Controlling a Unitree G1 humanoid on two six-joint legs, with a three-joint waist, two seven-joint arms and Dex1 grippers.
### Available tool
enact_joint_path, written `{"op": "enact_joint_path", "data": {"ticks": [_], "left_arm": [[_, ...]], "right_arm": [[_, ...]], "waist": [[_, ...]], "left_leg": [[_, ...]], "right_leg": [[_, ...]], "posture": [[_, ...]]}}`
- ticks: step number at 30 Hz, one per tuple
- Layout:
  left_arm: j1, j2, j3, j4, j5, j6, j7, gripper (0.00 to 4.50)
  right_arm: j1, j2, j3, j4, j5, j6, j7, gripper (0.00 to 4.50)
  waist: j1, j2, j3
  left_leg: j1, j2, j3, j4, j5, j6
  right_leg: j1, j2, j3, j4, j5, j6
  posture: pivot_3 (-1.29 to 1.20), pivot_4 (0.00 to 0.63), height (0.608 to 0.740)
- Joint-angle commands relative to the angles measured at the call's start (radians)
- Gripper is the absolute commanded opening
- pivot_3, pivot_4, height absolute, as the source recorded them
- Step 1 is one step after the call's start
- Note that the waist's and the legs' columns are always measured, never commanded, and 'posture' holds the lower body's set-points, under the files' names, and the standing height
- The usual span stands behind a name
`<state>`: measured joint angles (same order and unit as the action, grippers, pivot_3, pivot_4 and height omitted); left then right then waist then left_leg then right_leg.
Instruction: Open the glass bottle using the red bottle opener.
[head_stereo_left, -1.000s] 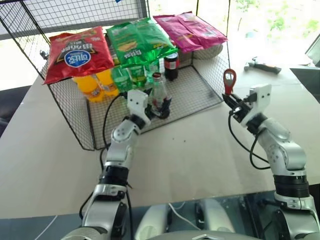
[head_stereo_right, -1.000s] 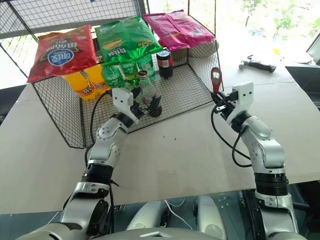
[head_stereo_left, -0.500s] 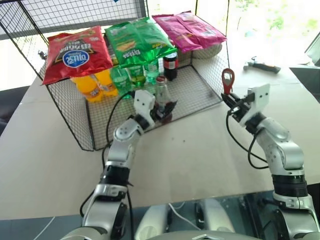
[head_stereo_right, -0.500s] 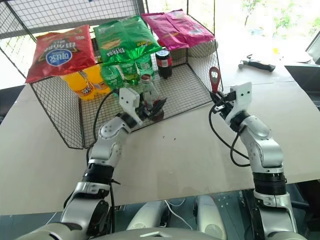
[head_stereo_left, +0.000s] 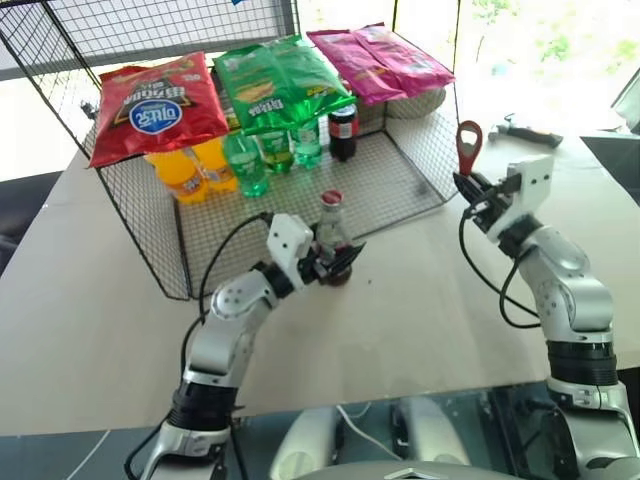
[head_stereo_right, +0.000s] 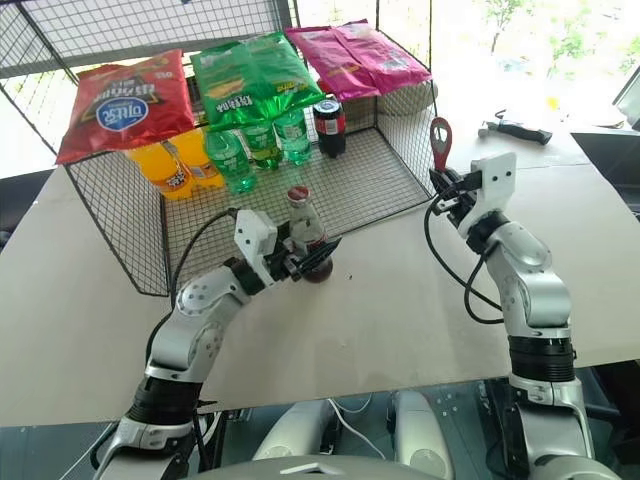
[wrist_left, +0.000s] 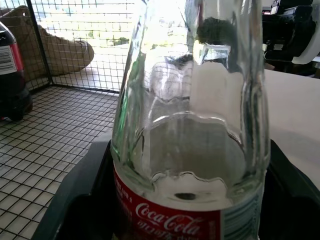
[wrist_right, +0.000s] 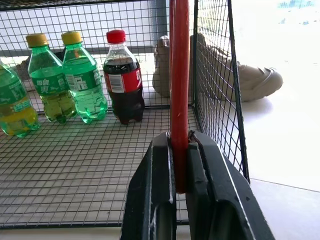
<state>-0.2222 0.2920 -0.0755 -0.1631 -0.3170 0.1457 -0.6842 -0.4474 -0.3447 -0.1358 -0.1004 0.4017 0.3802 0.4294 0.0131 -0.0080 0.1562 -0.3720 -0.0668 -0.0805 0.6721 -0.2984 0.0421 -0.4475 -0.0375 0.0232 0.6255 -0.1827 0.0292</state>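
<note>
The glass bottle (head_stereo_left: 331, 228), clear with a red label and a red cap, stands upright just in front of the wire rack's open front edge. My left gripper (head_stereo_left: 336, 264) is shut on its lower body. In the left wrist view the glass bottle (wrist_left: 190, 115) sits between the black fingers (wrist_left: 82, 200). To the right, above the table, my right gripper (head_stereo_left: 478, 190) is shut on the handle of the red bottle opener (head_stereo_left: 468, 143), whose ring head points up. The right wrist view shows the opener (wrist_right: 179, 75) clamped edge-on between the fingers (wrist_right: 159, 200).
The wire rack (head_stereo_left: 400, 190) holds green bottles (head_stereo_left: 275, 150), orange bottles (head_stereo_left: 185, 170) and a dark cola bottle (head_stereo_left: 343, 133) at its back. Chip bags (head_stereo_left: 160, 105) lie on its top. A small tool (head_stereo_left: 527, 130) lies at the table's far right.
My left gripper has closed on the glass bottle and drawn it back out of the rack toward me. The right gripper and opener have hardly moved.
</note>
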Motion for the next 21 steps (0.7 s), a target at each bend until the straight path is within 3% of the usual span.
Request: {"op": "enact_joint_path", "data": {"ticks": [1,4,21], "left_arm": [[0.004,-0.02,-0.001,-0.008,-0.026,-0.056,-0.028,3.2],[0.007,-0.021,0.008,-0.019,-0.046,-0.037,-0.032,4.4],[-0.021,-0.013,0.045,-0.113,-0.083,-0.037,-0.004,4.45]], "right_arm": [[-0.033,0.004,-0.025,-0.014,0.016,-0.022,0.0,0.0],[-0.038,-0.001,-0.024,-0.007,0.008,-0.028,0.005,0.0],[-0.046,-0.003,-0.004,-0.004,-0.007,-0.036,0.027,0.0]], "waist": [[0.0,0.0,0.0],[0.0,0.0,0.0],[-0.001,0.0,0.0]], "left_leg": [[0.0,0.0,0.0,0.0,0.0,0.0],[0.0,0.0,0.0,0.0,0.0,0.0],[0.0,0.0,0.0,0.001,0.0,0.0]], "right_leg": [[0.0,0.0,0.0,0.0,0.0,0.0],[0.0,0.0,0.0,0.0,0.0,0.0],[0.0,0.0,0.0,0.001,0.0,0.0]], "posture": [[0.0,0.15,0.735],[0.0,0.15,0.735],[0.0,0.15,0.735]]}}
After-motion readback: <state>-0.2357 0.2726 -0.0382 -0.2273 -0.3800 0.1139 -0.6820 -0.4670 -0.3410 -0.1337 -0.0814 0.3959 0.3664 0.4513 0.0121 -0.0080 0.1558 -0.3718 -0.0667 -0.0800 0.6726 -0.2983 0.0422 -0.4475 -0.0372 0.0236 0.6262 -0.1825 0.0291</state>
